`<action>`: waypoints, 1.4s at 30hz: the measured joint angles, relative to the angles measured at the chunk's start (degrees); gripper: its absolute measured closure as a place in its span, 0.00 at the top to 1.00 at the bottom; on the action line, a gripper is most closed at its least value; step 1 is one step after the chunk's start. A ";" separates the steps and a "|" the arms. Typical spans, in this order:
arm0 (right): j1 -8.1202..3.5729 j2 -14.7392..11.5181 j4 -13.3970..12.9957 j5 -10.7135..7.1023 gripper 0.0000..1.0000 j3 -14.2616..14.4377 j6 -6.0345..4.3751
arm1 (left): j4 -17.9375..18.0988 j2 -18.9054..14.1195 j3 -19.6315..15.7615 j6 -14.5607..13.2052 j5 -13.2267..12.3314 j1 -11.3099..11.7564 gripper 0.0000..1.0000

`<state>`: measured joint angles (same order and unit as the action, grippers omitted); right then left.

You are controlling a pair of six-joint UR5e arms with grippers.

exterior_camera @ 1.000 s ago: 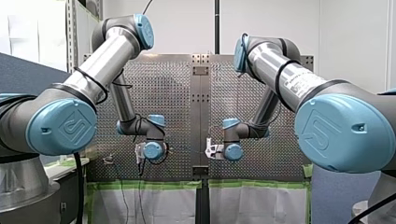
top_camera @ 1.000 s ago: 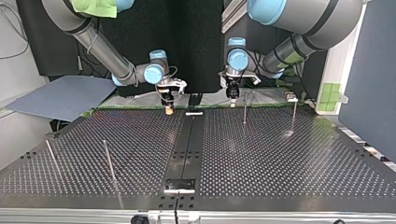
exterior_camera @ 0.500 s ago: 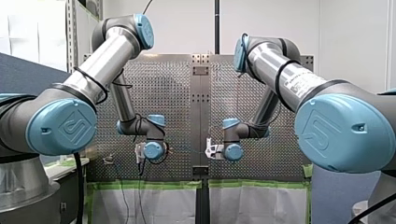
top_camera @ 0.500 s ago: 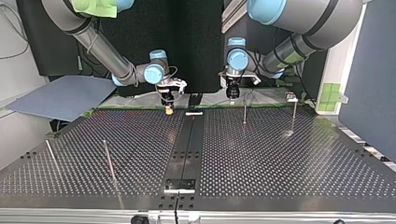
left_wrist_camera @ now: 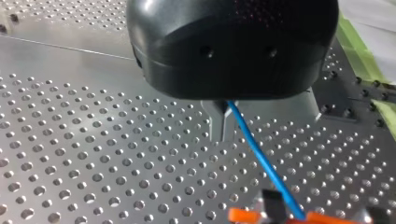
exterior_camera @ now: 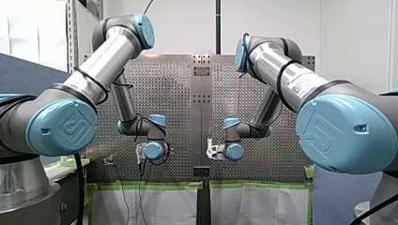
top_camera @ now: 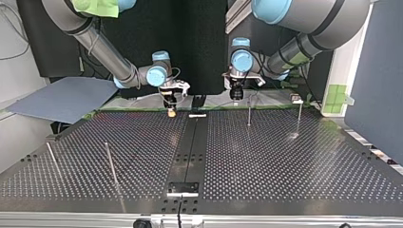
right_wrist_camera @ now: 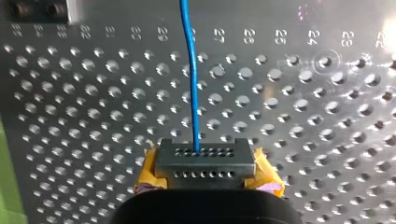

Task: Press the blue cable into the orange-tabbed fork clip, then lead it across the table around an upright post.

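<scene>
Blue cable (left_wrist_camera: 261,161) pinched in the closed metal fingers of my left gripper (left_wrist_camera: 223,126), slanting down to the orange-tabbed fork clip (left_wrist_camera: 275,215) just ahead. Same cable, its dark connector block clamped between the yellow pads of my right gripper (right_wrist_camera: 204,161), running straight ahead over the perforated table (top_camera: 285,161). Upright post (top_camera: 248,115) near my left gripper.

Robotics lab, no question: two industrial arms, my left arm (exterior_camera: 103,61) and my right arm (exterior_camera: 291,79), bolted in at a perforated metal desk (top_camera: 285,161) with numbered hole rows, green tape (exterior_camera: 155,185) along its edge, bare white walls (exterior_camera: 356,37), a blue-grey partition (top_camera: 375,71) alongside.
</scene>
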<state>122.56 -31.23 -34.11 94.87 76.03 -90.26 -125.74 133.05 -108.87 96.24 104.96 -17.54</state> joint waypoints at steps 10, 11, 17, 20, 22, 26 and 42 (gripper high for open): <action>0.40 -5.30 5.72 1.03 0.00 -0.46 1.78 | -4.41 -4.71 0.00 0.15 1.25 -1.55 0.00; 0.48 -5.80 6.22 1.01 0.00 -0.47 1.78 | -5.03 -5.35 0.00 0.42 1.64 -2.01 0.00; 1.09 -9.18 8.76 0.60 0.00 -0.49 1.56 | -8.50 -8.94 0.63 2.86 4.73 -5.24 0.00; 1.42 -10.83 9.94 0.26 0.00 -0.50 1.40 | -10.07 -10.54 1.77 2.64 6.22 -6.09 0.00; 1.66 -11.81 10.70 0.06 0.00 -0.50 1.30 | -11.06 -11.51 2.65 2.26 6.77 -6.40 0.00; 2.20 -13.71 11.44 -0.10 0.00 -0.50 0.95 | -13.21 -13.67 4.41 2.20 7.69 -6.71 0.00; 3.03 -22.93 18.09 -0.16 0.00 -3.41 0.58 | -22.45 -22.93 10.68 1.61 9.19 -7.21 0.00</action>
<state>125.59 -54.16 -16.02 94.71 72.62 -89.68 -148.19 110.12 -98.19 97.85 114.16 -24.74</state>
